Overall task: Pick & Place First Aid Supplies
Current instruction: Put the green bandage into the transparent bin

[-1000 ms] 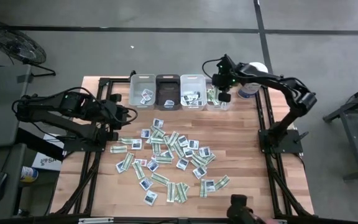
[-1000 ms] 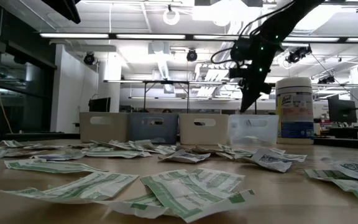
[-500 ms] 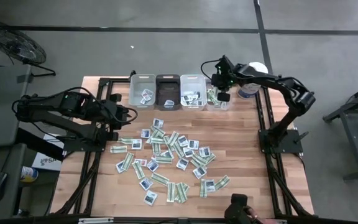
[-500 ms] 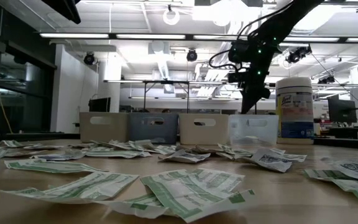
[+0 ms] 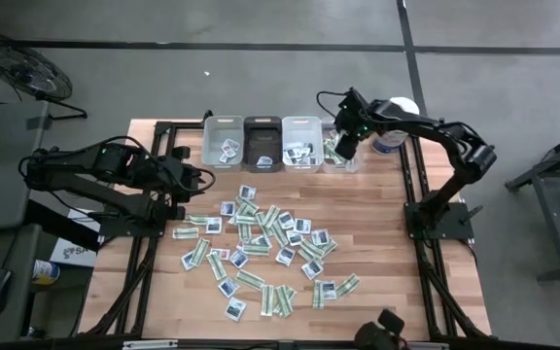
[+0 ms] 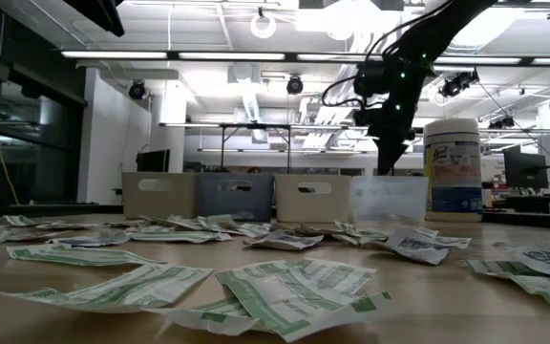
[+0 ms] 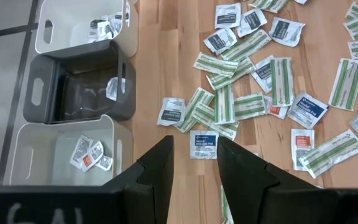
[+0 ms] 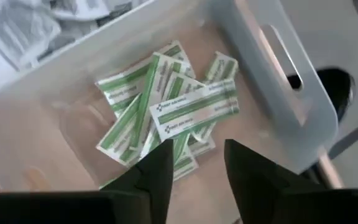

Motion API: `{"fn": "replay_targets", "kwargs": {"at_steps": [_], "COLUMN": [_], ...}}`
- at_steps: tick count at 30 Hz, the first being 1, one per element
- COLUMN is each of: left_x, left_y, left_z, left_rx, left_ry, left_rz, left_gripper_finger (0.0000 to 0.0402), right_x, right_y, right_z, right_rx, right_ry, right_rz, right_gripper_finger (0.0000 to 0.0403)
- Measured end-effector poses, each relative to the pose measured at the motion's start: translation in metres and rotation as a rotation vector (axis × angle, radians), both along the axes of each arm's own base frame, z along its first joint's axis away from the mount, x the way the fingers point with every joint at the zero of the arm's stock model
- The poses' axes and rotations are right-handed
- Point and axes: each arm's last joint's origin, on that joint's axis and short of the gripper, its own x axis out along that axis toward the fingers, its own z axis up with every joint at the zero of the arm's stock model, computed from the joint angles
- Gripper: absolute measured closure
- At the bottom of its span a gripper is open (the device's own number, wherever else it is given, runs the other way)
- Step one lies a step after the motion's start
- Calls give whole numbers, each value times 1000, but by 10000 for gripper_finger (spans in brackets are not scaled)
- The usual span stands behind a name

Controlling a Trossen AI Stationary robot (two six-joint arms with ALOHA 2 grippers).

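The first aid supplies (image 5: pixel 265 248) are many small flat packets strewn over the wooden table, some narrow green-and-white strips, some squarish white ones. My right gripper (image 5: pixel 343 146) hangs over the clear bin (image 5: pixel 339 154) at the right end of the bin row. It points down, open, with nothing between its fingers (image 8: pixel 148 177). Below it, several green-and-white strips (image 8: pixel 194 111) lie flat on the clear bin's floor. My left gripper (image 5: pixel 197 180) waits above the table's left side, open and holding nothing (image 7: pixel 194 171).
Three more bins stand in the far row: white (image 5: pixel 224 143), dark (image 5: pixel 262 143) and white (image 5: pixel 301 143), the white ones with a few packets inside, the dark one with a single packet. A tall white canister (image 6: pixel 453 167) stands right of the clear bin. Bare wood shows near the table's edges.
My right gripper has stayed over the clear bin, rolled about its own axis, and its fingers have parted. My left arm has kept still.
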Motion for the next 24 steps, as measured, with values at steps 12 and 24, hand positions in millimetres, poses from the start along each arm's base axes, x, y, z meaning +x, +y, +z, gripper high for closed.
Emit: {"fn": "replay_targets", "kwargs": {"at_steps": [12, 24], "left_x": [0, 0], "left_y": [0, -1], "left_z": [0, 0], "left_rx": [17, 64], "left_ry": [6, 28], "left_rz": [-22, -125], "left_gripper_finger": [283, 283], "right_x": [-6, 16], "right_y": [56, 152], "right_z": [61, 90], "right_rx": [207, 305], "right_ry": [-364, -473], "right_rz": [-178, -151], "right_gripper_finger": [258, 269]}}
